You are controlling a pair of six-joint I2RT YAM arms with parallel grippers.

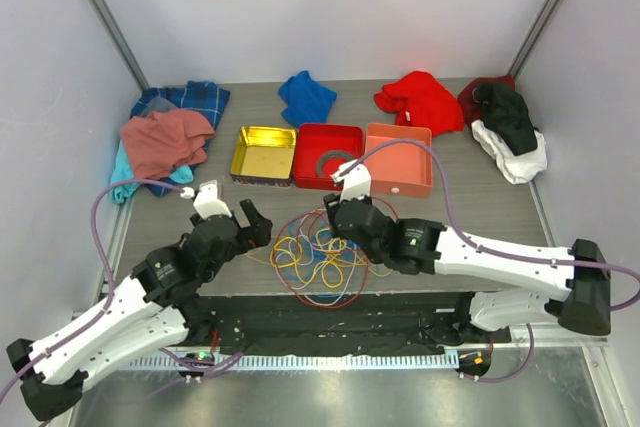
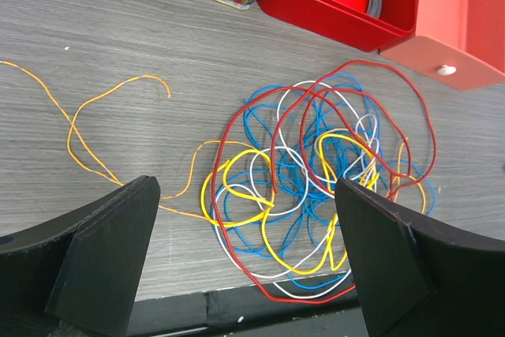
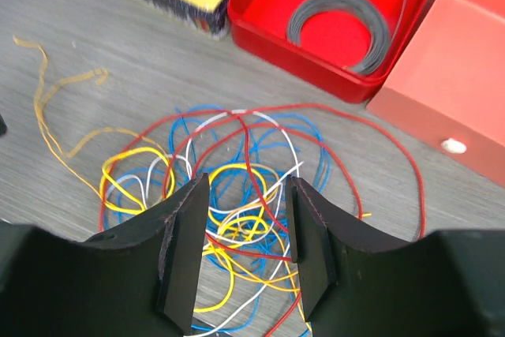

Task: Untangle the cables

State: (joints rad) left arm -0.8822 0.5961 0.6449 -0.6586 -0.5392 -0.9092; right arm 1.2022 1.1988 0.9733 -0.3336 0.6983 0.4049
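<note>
- Down at the near edge of the table, between the two arms, the cables (image 1: 320, 257) sit in one loose nest, with nothing fully separated yet.
- Over the middle of it hangs my right gripper (image 3: 246, 187). Its jaws are partway apart and strands show through the gap, with nothing pinched as far as I can see.
- Just left of the pile, my left gripper (image 2: 245, 193) is spread fully wide and empty.
- My read is that I'm at the pick-one-strand stage, so the next move needs a single wire isolated. The orange strand (image 2: 95, 112) trailing off left looks easiest.
- The red wire (image 2: 430, 140) makes the big outer loop, while yellow, blue and white weave together in the centre.
</note>
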